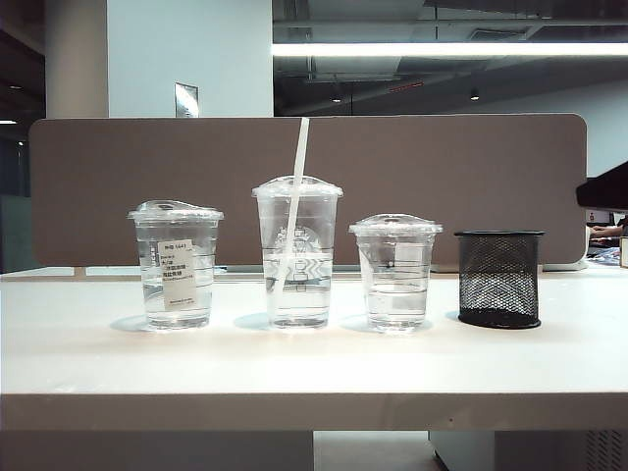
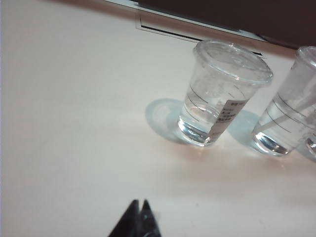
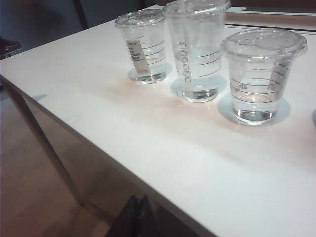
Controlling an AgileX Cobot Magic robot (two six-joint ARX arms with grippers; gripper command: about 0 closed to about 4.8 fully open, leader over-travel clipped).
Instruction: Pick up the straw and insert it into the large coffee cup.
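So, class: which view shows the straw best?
The exterior view: the whole straw shows, leaning through the lid of the large cup. The left wrist view catches only a faint part inside the cup at its edge; in the right wrist view I cannot make it out.

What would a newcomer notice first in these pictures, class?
A white straw slants through the lid of the large coffee cup, the middle of three clear cups. A black mesh pen holder stands at the row's right end. Both grippers, left and right, hang back shut.
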